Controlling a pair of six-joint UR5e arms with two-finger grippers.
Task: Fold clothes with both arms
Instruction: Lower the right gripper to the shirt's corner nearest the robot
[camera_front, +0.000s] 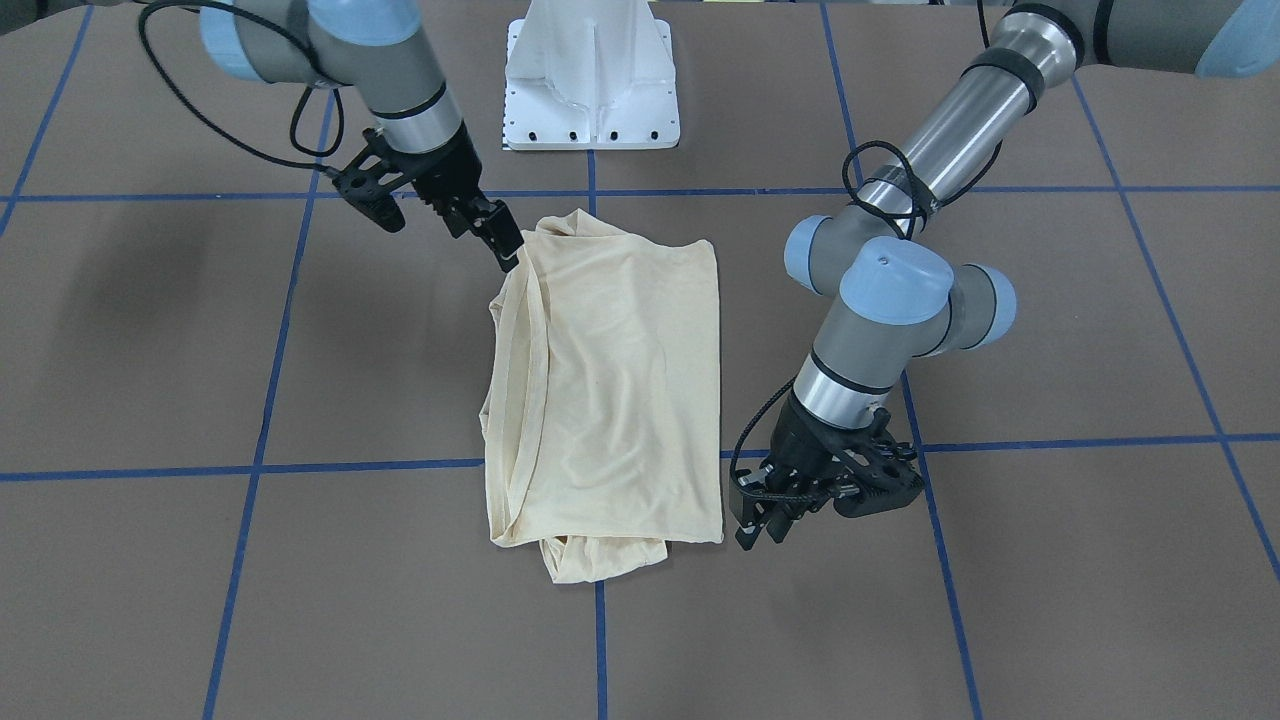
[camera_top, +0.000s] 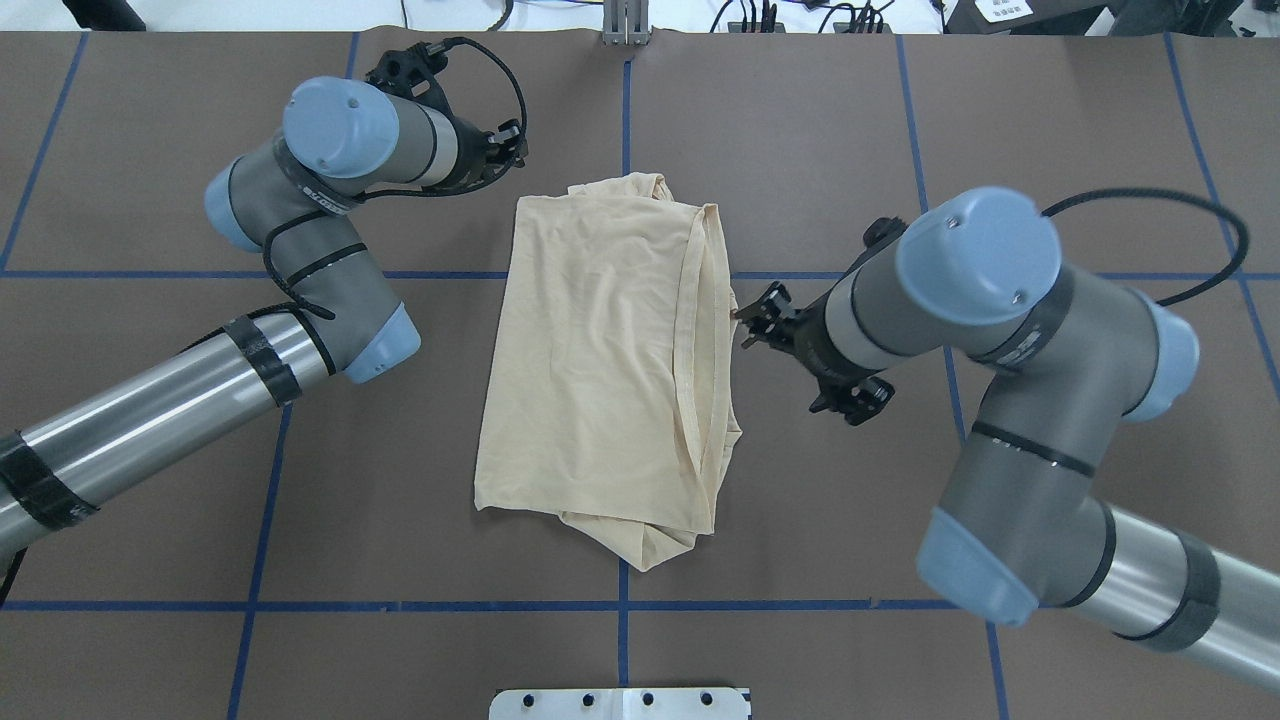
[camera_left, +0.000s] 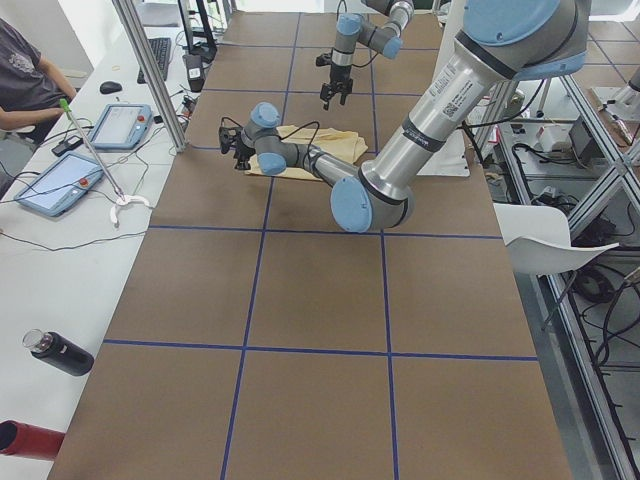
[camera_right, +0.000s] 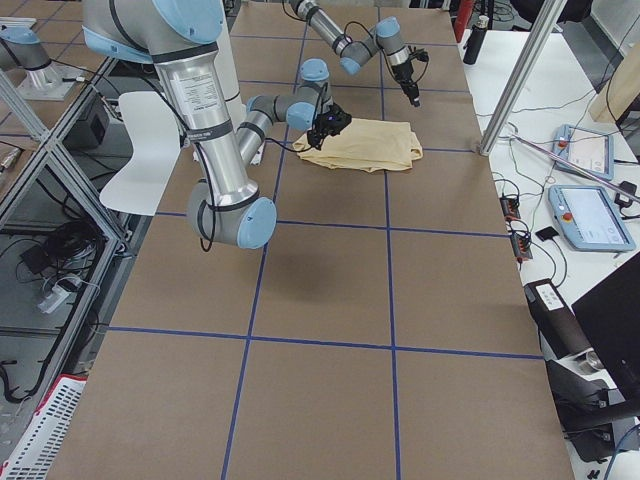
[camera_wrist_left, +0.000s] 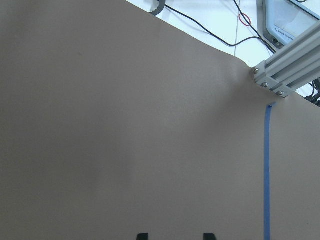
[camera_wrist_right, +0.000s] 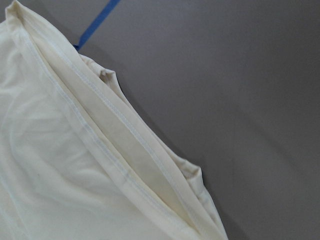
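The cream-yellow shirt (camera_front: 610, 390) lies folded into a long rectangle in the middle of the table, plain side up, with its print and label hidden. It also shows in the overhead view (camera_top: 600, 360). Bunched fabric pokes out at both short ends. My right gripper (camera_front: 492, 248) (camera_top: 742, 328) looks open, its tips well above the table near the shirt's layered hem edge (camera_wrist_right: 115, 150), holding nothing. My left gripper (camera_front: 760, 535) (camera_top: 515, 150) is open and empty just off the shirt's far corner, over bare table; its two fingertips (camera_wrist_left: 142, 236) show apart.
The white pedestal base (camera_front: 592, 80) stands at the robot's side of the table. Blue tape lines (camera_top: 620, 605) cross the brown table cover. An aluminium post (camera_wrist_left: 290, 65) stands at the far edge. A side bench with tablets (camera_left: 60, 180) and an operator lies beyond.
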